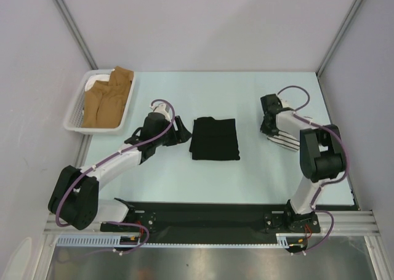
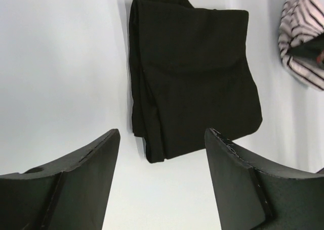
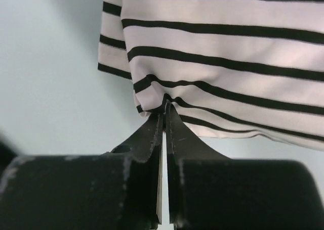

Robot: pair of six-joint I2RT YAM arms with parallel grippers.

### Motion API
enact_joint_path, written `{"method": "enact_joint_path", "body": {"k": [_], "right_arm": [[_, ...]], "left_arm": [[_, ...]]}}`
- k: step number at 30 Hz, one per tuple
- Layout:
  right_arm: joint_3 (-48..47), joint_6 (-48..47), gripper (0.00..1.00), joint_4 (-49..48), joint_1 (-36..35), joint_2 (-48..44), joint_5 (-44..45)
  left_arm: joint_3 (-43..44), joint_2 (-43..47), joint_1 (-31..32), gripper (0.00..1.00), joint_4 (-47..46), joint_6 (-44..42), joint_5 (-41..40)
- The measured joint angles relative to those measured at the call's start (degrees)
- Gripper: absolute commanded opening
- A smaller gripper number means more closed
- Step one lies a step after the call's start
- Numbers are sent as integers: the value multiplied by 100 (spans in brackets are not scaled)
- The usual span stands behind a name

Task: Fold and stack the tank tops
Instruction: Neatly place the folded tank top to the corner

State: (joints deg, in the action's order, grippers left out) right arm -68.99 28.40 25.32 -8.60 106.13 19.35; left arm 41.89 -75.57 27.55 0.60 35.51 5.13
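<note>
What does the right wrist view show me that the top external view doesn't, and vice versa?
Only the right wrist view: the right gripper pinched shut on an edge of the striped tank top, with the cloth puckering at its tips. Only the top external view: the folded black tank top mid-table, the left gripper just to its left, and a white basket of brown cloth at the far left. Both: the striped tank top and the pale table.
</note>
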Motion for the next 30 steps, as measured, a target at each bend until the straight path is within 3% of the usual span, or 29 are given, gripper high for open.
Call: {"method": "enact_joint_path", "body": {"k": [5,6,9,10,11,12,14,18,21,26,30], "right_arm": [[1139,31,6,59,-1023,-1075,-105],[1370,63,17,37,-1257,-1281,-109],[2024,240,32,107,-1797,-1843,-216],[2227,319,40,149,-1910,-2020,-243],[2426,391,58,227,-1982,-2221,-275],[2533,474,65,282,-2000,-2358,-295],[2708,531,73,461,-2020,-2778,-310],[2662,490,71,605,-2017,-3585,-376],[2284,350,68,557,-1956,-3696,-608],[1434,116,78,83,-1604,-2889,-1582],[1143,50,75,-407,-1392,-1965,-2194]], "left_arm": [[0,0,33,74,0,0,0],[0,2,42,74,0,0,0],[-31,-2,57,74,-2,2,0],[-52,-7,61,74,-4,4,2],[-76,-15,68,75,-2,4,2],[-92,-24,72,75,0,4,2],[-101,-61,76,76,2,7,2],[-101,-214,83,80,-2,9,9],[-101,-446,83,84,-7,35,61],[-22,-820,83,86,-4,50,129],[317,-1233,83,86,-33,48,151]]}}
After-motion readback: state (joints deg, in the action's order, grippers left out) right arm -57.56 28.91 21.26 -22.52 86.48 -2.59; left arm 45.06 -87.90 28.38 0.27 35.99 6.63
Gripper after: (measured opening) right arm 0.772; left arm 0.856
